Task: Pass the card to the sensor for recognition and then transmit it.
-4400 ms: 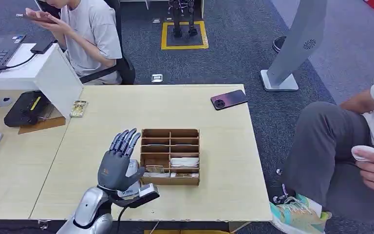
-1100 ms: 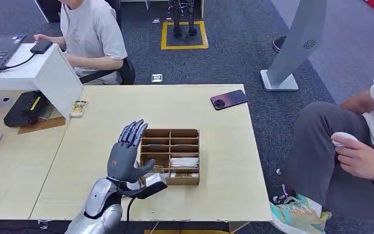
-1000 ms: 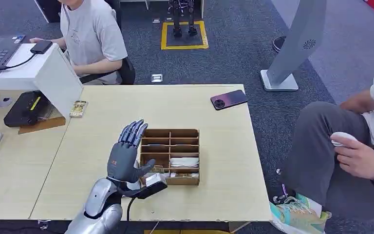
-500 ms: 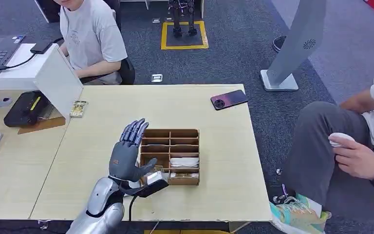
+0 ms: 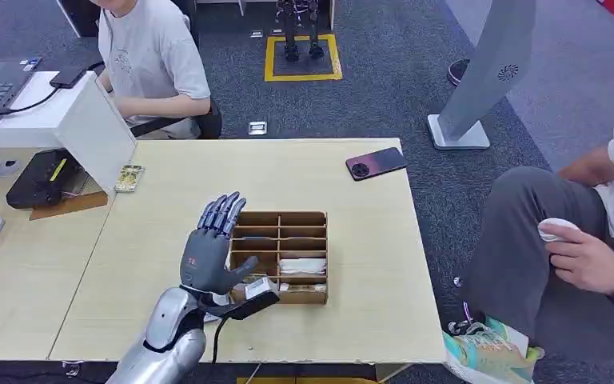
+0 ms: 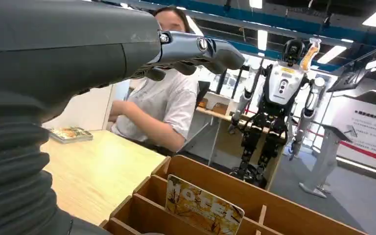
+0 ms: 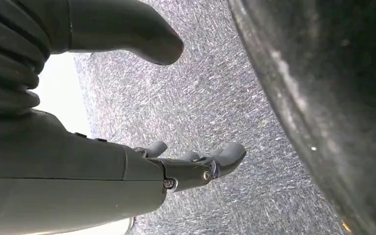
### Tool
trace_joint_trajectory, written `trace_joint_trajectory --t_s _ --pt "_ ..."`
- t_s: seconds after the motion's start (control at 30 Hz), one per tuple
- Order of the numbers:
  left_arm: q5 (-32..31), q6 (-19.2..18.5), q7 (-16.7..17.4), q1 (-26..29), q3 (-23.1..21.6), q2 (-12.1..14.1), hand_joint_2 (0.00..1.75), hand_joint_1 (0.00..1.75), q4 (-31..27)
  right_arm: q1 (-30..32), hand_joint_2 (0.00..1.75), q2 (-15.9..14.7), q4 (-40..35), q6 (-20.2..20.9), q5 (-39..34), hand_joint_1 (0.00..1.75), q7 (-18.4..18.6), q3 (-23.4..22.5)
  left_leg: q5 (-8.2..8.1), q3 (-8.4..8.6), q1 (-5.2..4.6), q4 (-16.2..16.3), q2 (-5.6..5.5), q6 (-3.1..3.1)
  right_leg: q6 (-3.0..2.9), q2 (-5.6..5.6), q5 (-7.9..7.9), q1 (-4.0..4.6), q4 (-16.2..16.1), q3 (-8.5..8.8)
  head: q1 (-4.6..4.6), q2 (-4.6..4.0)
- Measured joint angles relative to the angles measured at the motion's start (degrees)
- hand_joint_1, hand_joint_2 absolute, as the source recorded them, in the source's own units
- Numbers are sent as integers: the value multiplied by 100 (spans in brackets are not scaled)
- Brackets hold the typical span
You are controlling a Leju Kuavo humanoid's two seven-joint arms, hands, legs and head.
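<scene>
My left hand is raised, flat and open, at the left wall of the wooden compartment box, thumb toward the box's near left corner. It holds nothing. A patterned card stands upright in a far left compartment of the box, just past my left hand's fingers. The card sensor, a black device, sits under a white hood at the table's far left. My right hand hangs over grey carpet, fingers loosely extended, holding nothing.
A second card lies beside the white hood. A phone lies at the table's far right. White items fill a right compartment. One person sits at the far left, another at the right.
My left hand has moved right and slightly forward, from the table left of the box to against the box's left side. It stays open and empty.
</scene>
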Motion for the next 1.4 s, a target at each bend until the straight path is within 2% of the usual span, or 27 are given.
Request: trace_joint_trajectory --t_s 0.27,1.4 --pt "-623 219 284 -50 0 0 175 0 146 -3 175 -2 0 4 11 0 -2 4 0 0 0 0 0 0 0 0 0 0 0 0 0 0" --pt "-883 420 358 -101 -4 -2 175 0 310 -9 175 0 0 22 11 0 0 20 0 0 0 0 0 0 0 0 0 0 0 0 0 0"
